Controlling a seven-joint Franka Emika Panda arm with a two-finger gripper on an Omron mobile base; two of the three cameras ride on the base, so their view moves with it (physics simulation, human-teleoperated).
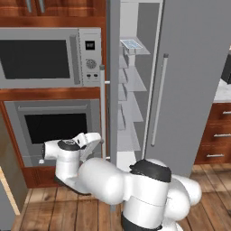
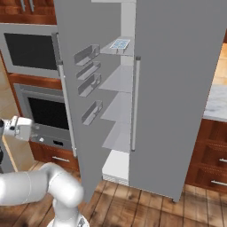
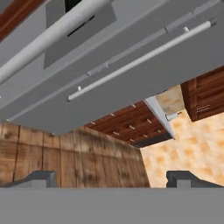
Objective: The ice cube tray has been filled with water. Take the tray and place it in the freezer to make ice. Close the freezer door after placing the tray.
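The ice cube tray (image 1: 131, 44) lies on an upper white shelf inside the freezer (image 1: 131, 103), its pale blue water cells showing; the right base view also catches the tray (image 2: 119, 44). The freezer door (image 2: 84, 111) stands swung open, its inner bins facing the shelves. My gripper (image 3: 111, 179) is open with nothing between its fingertips (image 3: 40, 178). It sits low and to the left of the open door, in front of the oven, far below the tray. In the left base view the gripper (image 1: 44, 155) points right. In the hand view the door's grey outer face and its bar handle (image 3: 140, 59) are close.
A steel microwave (image 1: 45, 56) and a wall oven (image 1: 54, 126) stand left of the freezer door. The wider grey door (image 1: 194, 81) is closed on the right, with wooden drawers (image 1: 219, 135) beyond it. Wooden floor (image 3: 65, 157) lies below the hand.
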